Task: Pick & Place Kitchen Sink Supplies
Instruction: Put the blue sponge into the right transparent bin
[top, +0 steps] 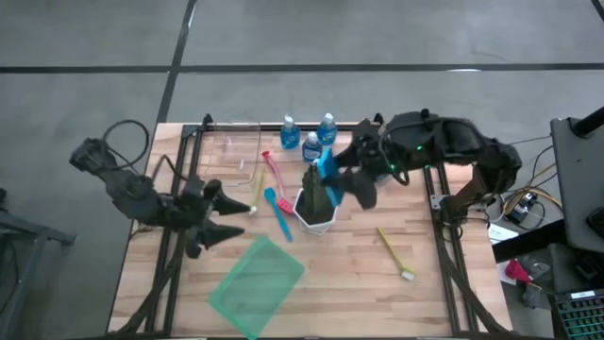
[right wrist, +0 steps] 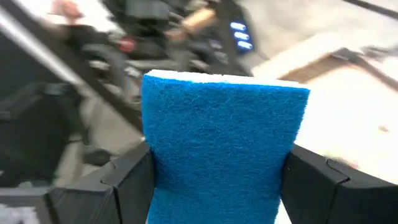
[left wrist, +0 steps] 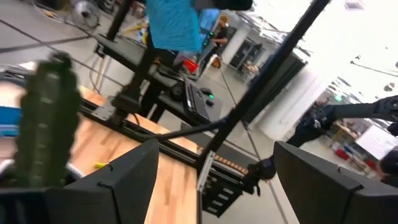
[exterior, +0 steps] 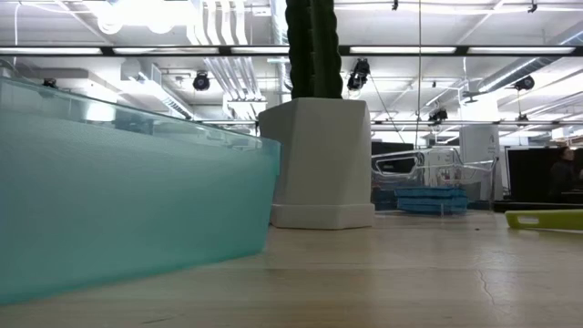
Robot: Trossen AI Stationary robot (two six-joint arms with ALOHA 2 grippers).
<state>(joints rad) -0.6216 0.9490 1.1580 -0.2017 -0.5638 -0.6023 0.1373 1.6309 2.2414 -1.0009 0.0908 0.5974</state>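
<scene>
Your right hand (right wrist: 214, 180) is clamped across the flat faces of the blue sponge (right wrist: 221, 143), raised over the counter beside the potted cactus; treat it as light, soft and compressible, gripping mid-body, while your left hand (top: 229, 219) waits released near the left edge.

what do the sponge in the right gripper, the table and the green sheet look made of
Sponge: fuzzy blue scouring fibre with a thin white layer at its edge, matte. Table: light wood, probably butcher block, with visible strips and grain. Green sheet: translucent, likely plastic or silicone; the table shows faintly through it.
</scene>
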